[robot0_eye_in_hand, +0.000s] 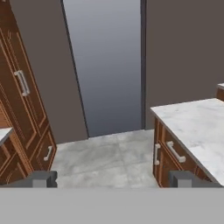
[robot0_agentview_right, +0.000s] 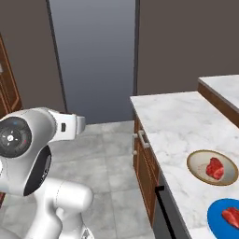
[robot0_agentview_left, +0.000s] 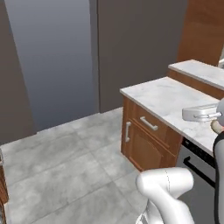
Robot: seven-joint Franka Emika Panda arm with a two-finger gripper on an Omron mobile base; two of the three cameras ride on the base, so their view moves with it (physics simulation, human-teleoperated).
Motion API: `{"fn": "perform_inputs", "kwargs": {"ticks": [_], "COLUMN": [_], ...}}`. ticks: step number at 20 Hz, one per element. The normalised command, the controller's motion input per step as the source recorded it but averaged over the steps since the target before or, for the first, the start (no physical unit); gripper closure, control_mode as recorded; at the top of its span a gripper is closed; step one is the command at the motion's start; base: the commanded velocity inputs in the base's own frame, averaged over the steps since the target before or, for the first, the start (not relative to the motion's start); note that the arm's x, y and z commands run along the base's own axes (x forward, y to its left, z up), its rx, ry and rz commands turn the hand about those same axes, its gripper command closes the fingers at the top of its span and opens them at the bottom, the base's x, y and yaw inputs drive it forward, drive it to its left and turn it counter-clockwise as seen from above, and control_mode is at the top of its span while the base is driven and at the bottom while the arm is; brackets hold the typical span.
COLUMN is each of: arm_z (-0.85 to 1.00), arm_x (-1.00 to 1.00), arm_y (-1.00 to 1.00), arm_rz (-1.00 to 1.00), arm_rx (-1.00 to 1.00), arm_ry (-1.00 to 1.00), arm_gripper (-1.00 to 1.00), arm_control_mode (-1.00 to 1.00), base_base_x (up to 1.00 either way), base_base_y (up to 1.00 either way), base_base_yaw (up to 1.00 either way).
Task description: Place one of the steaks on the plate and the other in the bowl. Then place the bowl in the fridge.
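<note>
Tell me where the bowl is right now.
In the right base view the bowl sits on the marble counter at the right, holding one steak, just beyond the blue plate, which carries the other steak.

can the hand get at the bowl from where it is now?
Probably not directly. The hand is open but faces the floor and the far grey wall, away from the counter. The bowl, with a steak in it, sits uncovered, so the arm would have to swing round first.
</note>
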Motion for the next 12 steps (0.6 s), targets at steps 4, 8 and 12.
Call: {"fn": "perform_inputs", "kwargs": {"ticks": [4,8,12], "arm_z": [0.0,0.0,0.0], "arm_x": [0.0,0.0,0.0], "arm_y": [0.0,0.0,0.0], "arm_rz": [0.0,0.0,0.0], "arm_rx": [0.0,0.0,0.0], "arm_ry": [0.0,0.0,0.0], "arm_gripper": [-1.0,-1.0,-1.0], "arm_control_mode": [1.0,1.0,1.0], "base_base_x": [0.22,0.0,0.0], "base_base_y": [-0.01,0.01,0.18], "base_base_yaw": [0.1,-0.18,-0.39]}}
